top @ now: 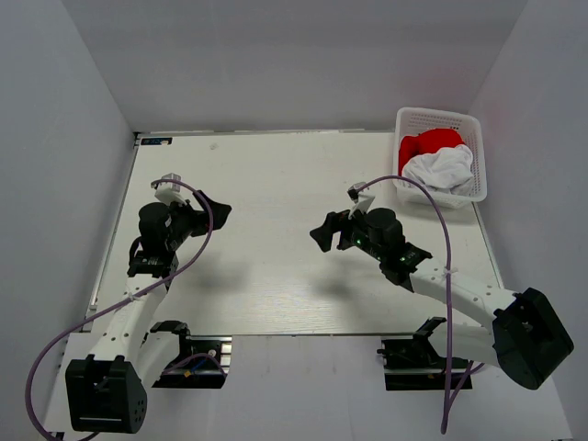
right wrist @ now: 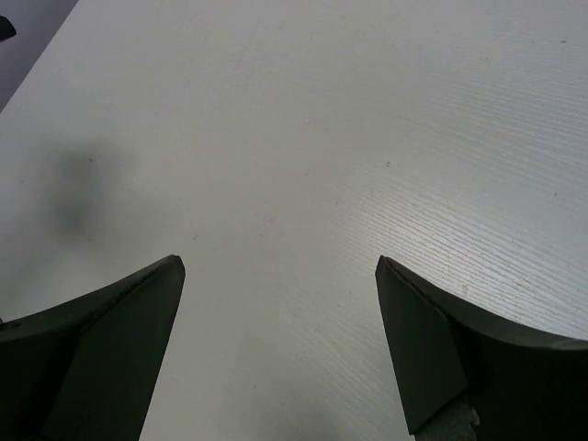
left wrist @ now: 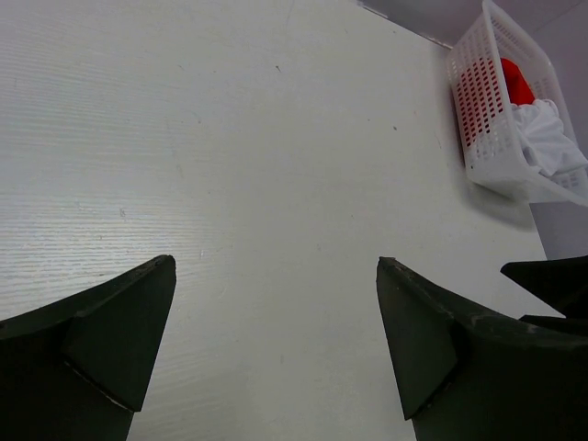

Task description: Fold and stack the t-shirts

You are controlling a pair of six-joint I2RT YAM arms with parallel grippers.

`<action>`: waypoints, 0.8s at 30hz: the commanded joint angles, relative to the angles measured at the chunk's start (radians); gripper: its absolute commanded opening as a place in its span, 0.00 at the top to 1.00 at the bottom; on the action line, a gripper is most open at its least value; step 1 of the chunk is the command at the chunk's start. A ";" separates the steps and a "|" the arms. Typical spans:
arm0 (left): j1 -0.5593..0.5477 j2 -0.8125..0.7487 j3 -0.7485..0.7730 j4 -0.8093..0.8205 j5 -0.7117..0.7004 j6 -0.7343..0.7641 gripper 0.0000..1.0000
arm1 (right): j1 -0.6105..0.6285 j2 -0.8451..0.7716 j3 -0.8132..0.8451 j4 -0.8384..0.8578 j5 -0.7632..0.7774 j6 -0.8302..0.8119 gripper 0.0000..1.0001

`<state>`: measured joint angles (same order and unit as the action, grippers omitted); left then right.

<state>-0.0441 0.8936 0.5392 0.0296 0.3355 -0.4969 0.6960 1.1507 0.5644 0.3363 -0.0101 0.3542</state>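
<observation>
Both t-shirts are bunched up inside the white plastic lattice basket (top: 439, 113), which sits at the far right corner of the pale wooden surface (top: 276, 175). The bright red cloth t-shirt (top: 427, 145) lies at the back of the basket. The plain white cloth t-shirt (top: 443, 170) is heaped in front of it, by the near rim. Nothing is folded yet.

The right hand (top: 323, 231) hovers over the surface, near the basket, on its near left side. Its two black fingers are spread wide with nothing between them. The left hand (top: 213, 213) is well away from the basket, far off to its left. It is wide open and empty too.

I'd say the job is at its very start: a shirt has to come out of the basket first. The right hand is the closer one, so it would need to turn toward the basket, reach in and pinch some cloth. The white shirt, on the near side, looks easiest to grab.
</observation>
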 commanded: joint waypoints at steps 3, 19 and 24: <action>-0.002 -0.016 -0.004 0.001 -0.016 0.004 0.00 | 0.002 -0.039 -0.009 0.052 0.036 0.009 0.10; -0.002 0.022 0.016 -0.043 -0.073 0.004 0.00 | -0.047 0.182 0.315 -0.238 0.278 0.066 0.10; -0.002 0.031 0.025 -0.054 -0.096 -0.005 0.00 | -0.185 0.213 0.512 -0.451 0.455 0.100 0.10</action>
<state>-0.0441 0.9234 0.5385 -0.0032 0.2687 -0.4969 0.6064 1.3823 0.9791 0.0380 0.2737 0.4301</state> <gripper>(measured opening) 0.997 0.904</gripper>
